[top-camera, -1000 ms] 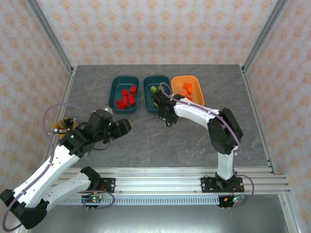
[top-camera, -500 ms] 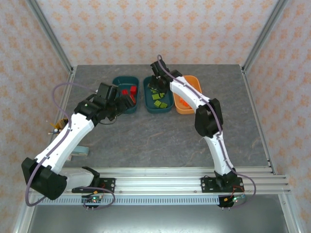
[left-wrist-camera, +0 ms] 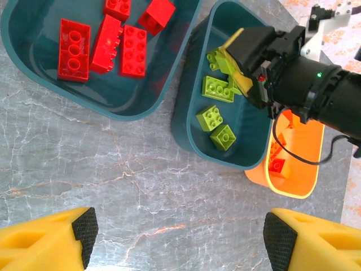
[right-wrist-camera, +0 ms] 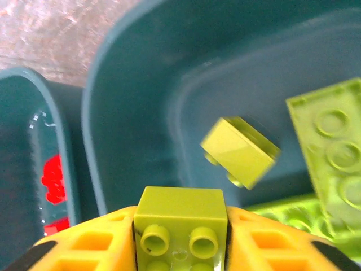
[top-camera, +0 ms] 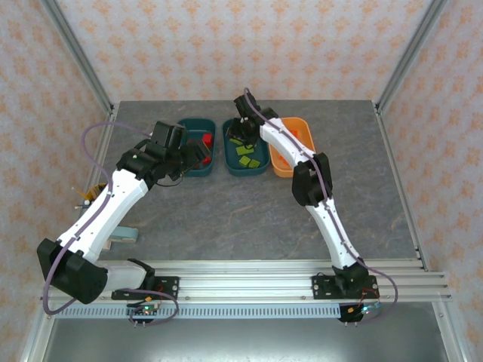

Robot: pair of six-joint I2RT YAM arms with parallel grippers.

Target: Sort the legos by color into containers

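The middle teal tub [left-wrist-camera: 183, 121] held green legos [left-wrist-camera: 217, 88], some hidden under the right gripper [right-wrist-camera: 180, 243], whose jaws pinched a green brick [right-wrist-camera: 180, 212] above it. Left of that tub, the left gripper [left-wrist-camera: 177, 237] had its jaws spread, empty. A second brick [right-wrist-camera: 240, 151] inside was blurred.
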